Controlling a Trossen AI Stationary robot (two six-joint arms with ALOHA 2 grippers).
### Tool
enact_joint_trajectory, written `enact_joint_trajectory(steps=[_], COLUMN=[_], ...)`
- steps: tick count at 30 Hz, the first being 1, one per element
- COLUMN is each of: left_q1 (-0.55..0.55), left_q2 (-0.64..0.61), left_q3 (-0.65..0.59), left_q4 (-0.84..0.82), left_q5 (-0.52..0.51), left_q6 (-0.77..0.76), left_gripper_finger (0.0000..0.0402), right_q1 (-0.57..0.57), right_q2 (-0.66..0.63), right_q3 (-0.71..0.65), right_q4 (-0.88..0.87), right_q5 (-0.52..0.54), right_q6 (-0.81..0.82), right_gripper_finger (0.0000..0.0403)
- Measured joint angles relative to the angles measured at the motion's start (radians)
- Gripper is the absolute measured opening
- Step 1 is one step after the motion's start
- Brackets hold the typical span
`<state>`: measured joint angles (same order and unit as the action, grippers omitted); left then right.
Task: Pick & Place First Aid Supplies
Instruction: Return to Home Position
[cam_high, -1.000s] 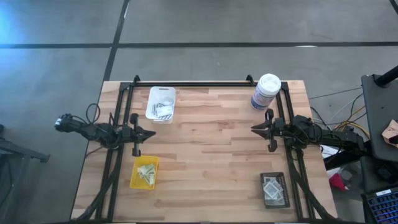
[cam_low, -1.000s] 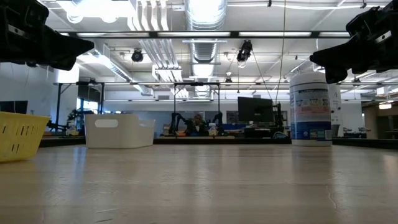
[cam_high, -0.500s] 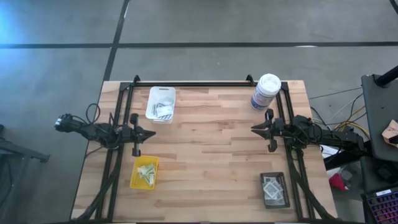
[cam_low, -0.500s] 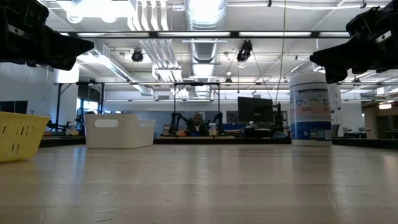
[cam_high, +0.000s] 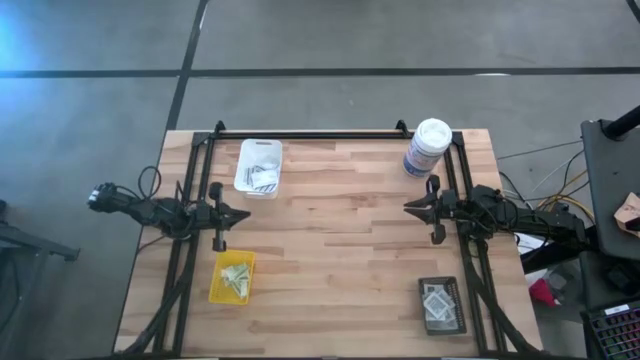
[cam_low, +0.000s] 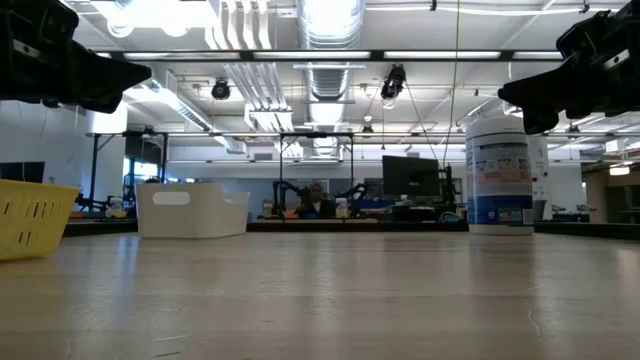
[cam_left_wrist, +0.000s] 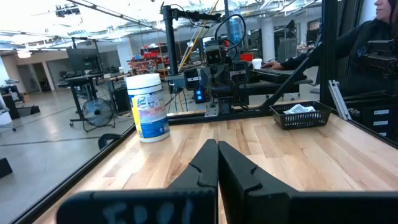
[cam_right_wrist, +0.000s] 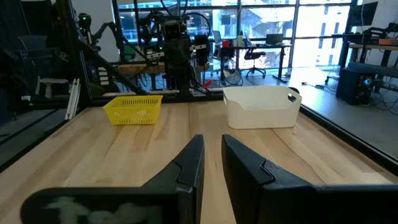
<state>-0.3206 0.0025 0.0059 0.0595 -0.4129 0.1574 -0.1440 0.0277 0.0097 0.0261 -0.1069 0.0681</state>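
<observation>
Wood table (cam_high: 340, 260), top-down view: my left gripper (cam_high: 245, 213) sits at 9 o'clock, my right gripper (cam_high: 408, 207) at 3, both over bare boards and holding nothing. First aid supplies (cam_high: 264, 178) are all binned: white tray (cam_high: 244, 165) at 11, yellow tray (cam_high: 216, 280) at 8, black tray (cam_high: 461, 305) at 4. Canister (cam_high: 428, 147) at 1.

Low view: both grippers hang clear of the tabletop. Tray walls hide the packets.

Left wrist: fingers (cam_left_wrist: 205, 165) pressed together, canister and black tray ahead.

Right wrist: a narrow slit between my fingers, nothing in it. Yellow and white trays ahead.
</observation>
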Motion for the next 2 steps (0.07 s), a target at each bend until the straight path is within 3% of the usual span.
enact_joint_trajectory(steps=[2], left_q1=[0.000], left_q2=[0.000], left_q3=[0.000], left_q4=[0.000], left_q5=[0.000], left_q6=[0.000], left_gripper_finger=[0.0003], right_q1=[0.000], right_q2=[0.000], right_q3=[0.000], right_q4=[0.000], right_q5=[0.000], right_q6=[0.000], right_gripper_finger=[0.0052])
